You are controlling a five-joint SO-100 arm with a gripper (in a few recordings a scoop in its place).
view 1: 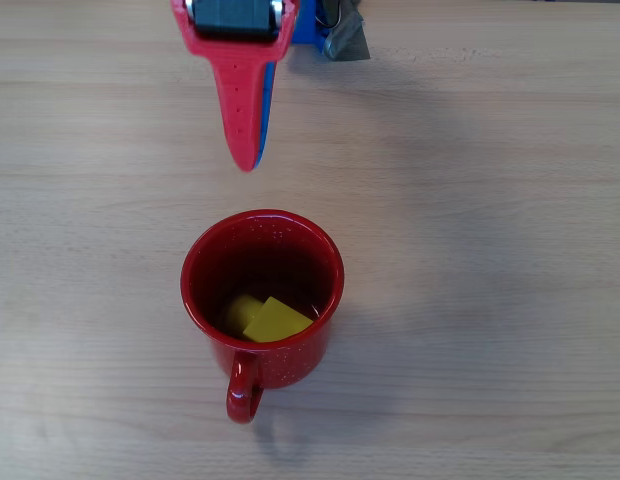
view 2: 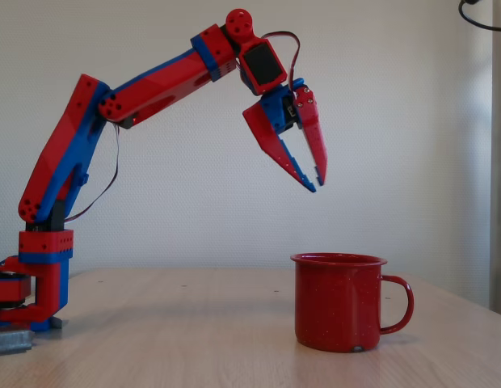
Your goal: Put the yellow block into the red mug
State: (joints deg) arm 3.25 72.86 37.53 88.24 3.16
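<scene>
Yellow plastic shows at the bottom of the mug (view 1: 261, 300): the block (view 1: 273, 320) lies inside it in the overhead view, tilted against the wall on the handle side, well below the rim. By my reading from the remote station, the task is as good as done.

The mug stands upright on the wooden table (view 1: 490, 200), its handle (view 1: 243, 391) pointing away from the arm's base. The gripper (view 2: 317, 183) hangs in the air above the mug and a little back toward the base in the fixed view, clear of the rim and touching nothing. Its jaws stand slightly apart at the tips, with nothing between them; the tool is empty.

From here I see few ways for this to spoil. The likeliest is my own retreat: if I drop the arm while swinging it home, the fingertips could clip the mug's near rim and push or tip it, and a tipped mug would let the block slide out. The mug looks heavy and sits flat, so only a firm knock would do that. A careless downward move could also send the tips into the mug and wedge them against the block. Lifting first, then drawing back from the mug, seems to me the safe course.
</scene>
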